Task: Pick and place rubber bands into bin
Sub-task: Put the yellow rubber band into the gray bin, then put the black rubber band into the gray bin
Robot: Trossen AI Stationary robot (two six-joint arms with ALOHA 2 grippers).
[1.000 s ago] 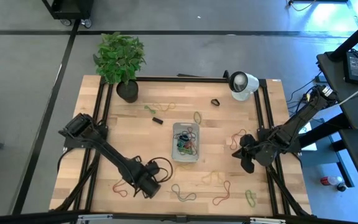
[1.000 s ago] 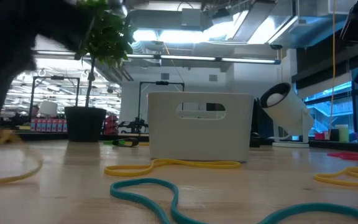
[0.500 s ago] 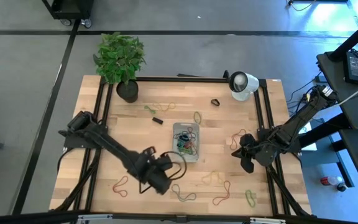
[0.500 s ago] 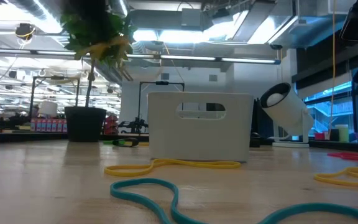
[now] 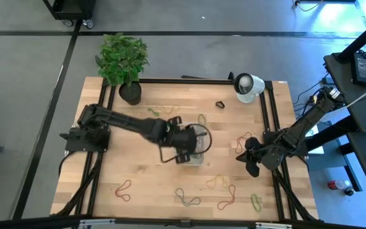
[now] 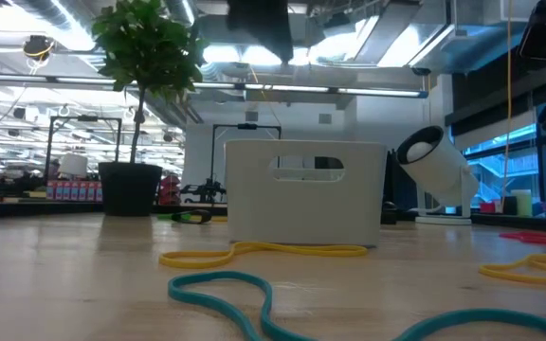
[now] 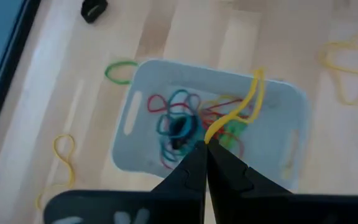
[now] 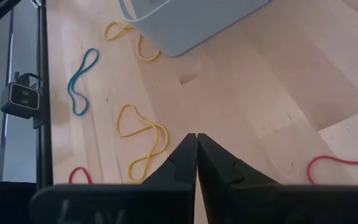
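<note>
One bin [image 5: 190,145], one potted plant [image 5: 123,62], one white lamp [image 5: 246,85], two robot arms, two small black objects on the table, roughly a dozen loose rubber bands [image 5: 187,198] on the wood, plus several tangled in the bin, exact number unclear.

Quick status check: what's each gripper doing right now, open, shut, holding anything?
Left gripper: shut on a yellow rubber band, above the bin.
Right gripper: shut, holding nothing, waiting at the table's right side.
</note>
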